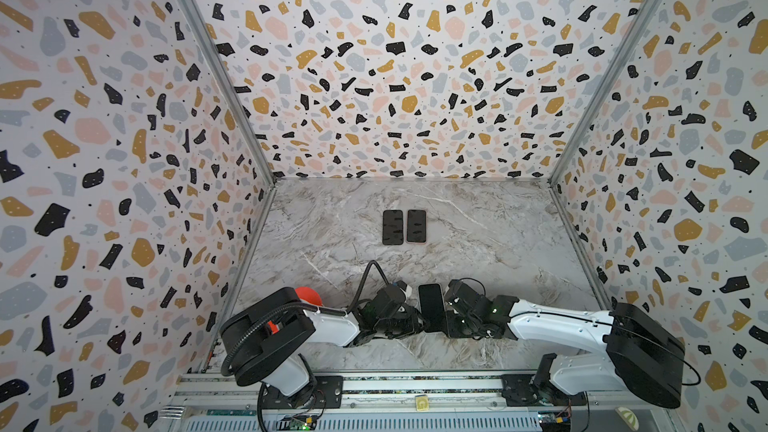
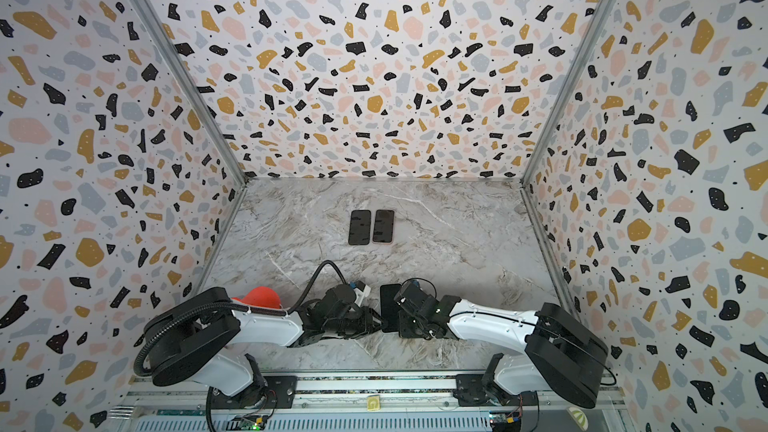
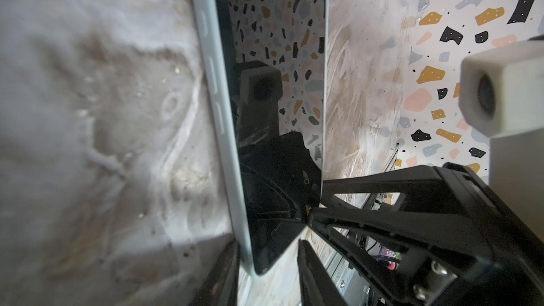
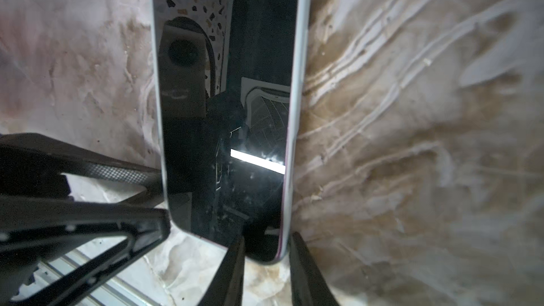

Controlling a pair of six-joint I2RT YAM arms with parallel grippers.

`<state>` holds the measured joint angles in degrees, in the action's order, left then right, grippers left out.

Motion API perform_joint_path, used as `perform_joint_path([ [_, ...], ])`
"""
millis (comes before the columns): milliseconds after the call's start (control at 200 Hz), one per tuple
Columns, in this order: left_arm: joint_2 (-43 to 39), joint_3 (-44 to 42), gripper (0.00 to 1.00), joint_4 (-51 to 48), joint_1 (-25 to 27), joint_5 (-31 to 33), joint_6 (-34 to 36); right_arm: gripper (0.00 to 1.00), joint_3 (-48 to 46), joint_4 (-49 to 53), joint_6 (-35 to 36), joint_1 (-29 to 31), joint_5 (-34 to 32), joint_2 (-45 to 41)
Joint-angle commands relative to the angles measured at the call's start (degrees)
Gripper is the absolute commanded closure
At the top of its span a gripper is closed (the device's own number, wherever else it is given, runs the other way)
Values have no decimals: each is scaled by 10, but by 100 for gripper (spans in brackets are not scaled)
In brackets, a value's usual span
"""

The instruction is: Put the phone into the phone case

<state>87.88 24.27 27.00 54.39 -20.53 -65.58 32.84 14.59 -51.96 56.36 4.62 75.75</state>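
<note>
A marble table is enclosed on three sides by terrazzo-patterned walls. Near the front edge, between the two arms, a phone is seen in both top views, screen up and glossy black. In the left wrist view a pale light-blue rim with button shapes runs along the phone's long edge, so the case appears to be fitted round it.

The left gripper is set against the phone's left long edge, near its front corner. In the left wrist view its fingers are seen on either side of that corner, partly open, one finger beside the pale rim and one on the screen side; firm contact cannot be told.

The right gripper is set against the opposite long edge. In the right wrist view its two fingers straddle the phone's corner with a narrow gap, one over the screen and one outside the edge; whether they press on it cannot be told. The left gripper's finger is seen touching the far edge in that same view.

Farther back, at mid-table, a dark phone and a pink-rimmed phone lie side by side, just apart. An orange object is partly hidden behind the left arm.
</note>
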Motion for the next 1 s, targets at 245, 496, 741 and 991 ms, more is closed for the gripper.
perform_joint_path([
  [245, 6, 11, 64, -10, 4, -4, 7, 81, -13, -8, 3, -1, 3, 2],
  [496, 7, 12, 64, -10, 4, -4, 7, 86, -19, -14, 0, -1, 8, 2],
  [741, 7, 12, 64, -10, 4, -5, 6, 90, -23, -15, -3, -3, 8, 2],
  [991, 3, 12, 64, -12, 4, -4, 6, 94, -20, -5, -5, -2, 0, -6],
])
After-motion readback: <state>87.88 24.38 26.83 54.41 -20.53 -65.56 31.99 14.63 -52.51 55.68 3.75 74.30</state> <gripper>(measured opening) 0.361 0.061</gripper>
